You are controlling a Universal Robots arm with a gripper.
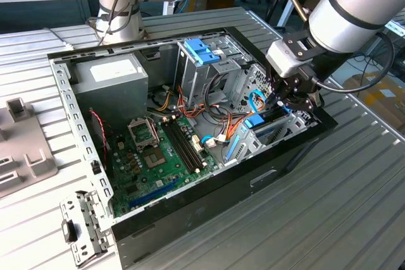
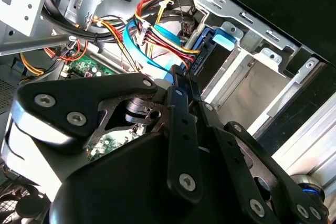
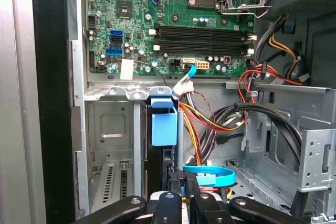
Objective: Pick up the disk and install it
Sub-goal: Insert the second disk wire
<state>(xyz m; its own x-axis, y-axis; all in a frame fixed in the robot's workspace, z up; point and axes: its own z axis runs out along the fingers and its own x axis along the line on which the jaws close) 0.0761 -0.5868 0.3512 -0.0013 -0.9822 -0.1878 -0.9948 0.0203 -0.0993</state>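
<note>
Your tool [image 3: 178,195] is clamped on the disk [image 3: 162,121], which stands on edge partly down in the metal drive bay [image 3: 113,135] next to the green board [image 3: 173,19], so push straight and slow, keeping clear of the wires [image 3: 210,121].

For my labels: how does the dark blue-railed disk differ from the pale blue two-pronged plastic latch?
The disk sits low in a bay by the gripper; the latch lies atop the drive cage. The disk's tab is solid; the latch is forked. Both have blue plastic.
</note>
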